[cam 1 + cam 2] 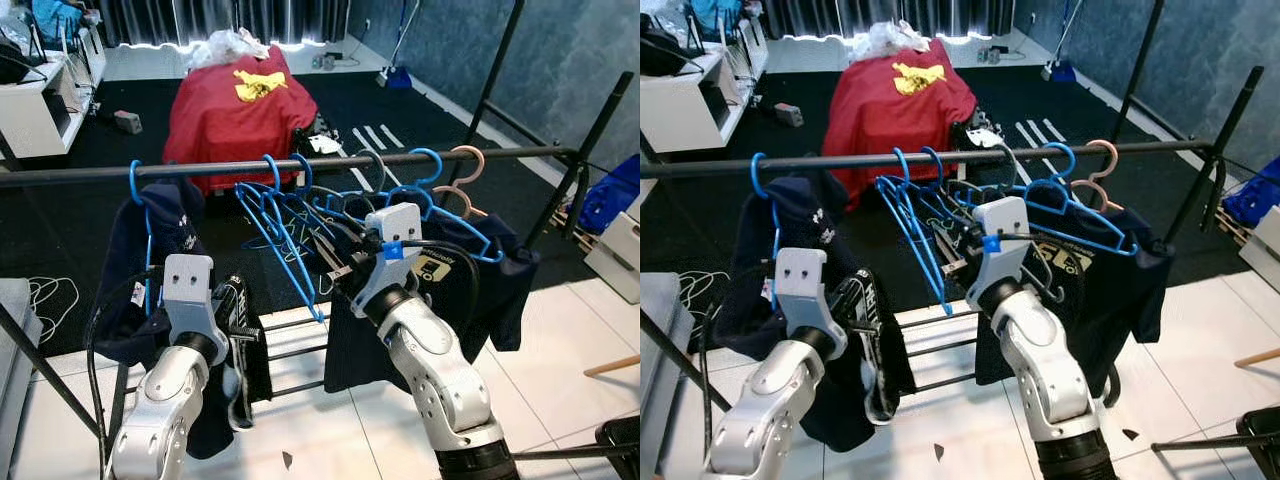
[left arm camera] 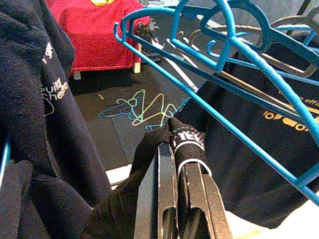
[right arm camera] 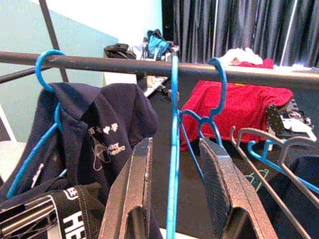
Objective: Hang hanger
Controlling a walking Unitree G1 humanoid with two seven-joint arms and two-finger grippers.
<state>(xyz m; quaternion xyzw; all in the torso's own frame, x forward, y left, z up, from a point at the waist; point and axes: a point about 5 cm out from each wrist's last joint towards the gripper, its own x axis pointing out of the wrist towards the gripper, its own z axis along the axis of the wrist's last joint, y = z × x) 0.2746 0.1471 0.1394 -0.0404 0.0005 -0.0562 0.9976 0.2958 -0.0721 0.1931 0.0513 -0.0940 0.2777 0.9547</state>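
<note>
Right gripper (image 3: pixel 172 199): fingers spread, blue hanger (image 3: pixel 173 164) running down the gap between them, neither pad visibly pressing it. So released or about to release, not a grip. In the head views it sits just below the rail (image 1: pixel 300 165), at the bunch of hangers near mid-rail.

Hanger's hook is over the rail, right above the gripper; body hangs straight down from it. More blue hangers (image 1: pixel 270 215) crowd beside it on the rail, then grey wire ones (image 3: pixel 269 149), then a pink hanger (image 1: pixel 465 170) further toward the rail's right end.

Left gripper (image 2: pixel 179 149): fingers pressed together on black cloth (image 2: pixel 149 149) with white lettering, below the rail, toward its left end. It's next to the navy shirt (image 1: pixel 165 230) that hangs from a blue hanger at that end. Dark shirt (image 1: pixel 450 280) with yellow print hangs right of the right gripper.

Status, my read: hang is basically done, hook is seated. Left: back the right gripper out without snagging the neighbours. Black cloth is in the left gripper, not hung.
</note>
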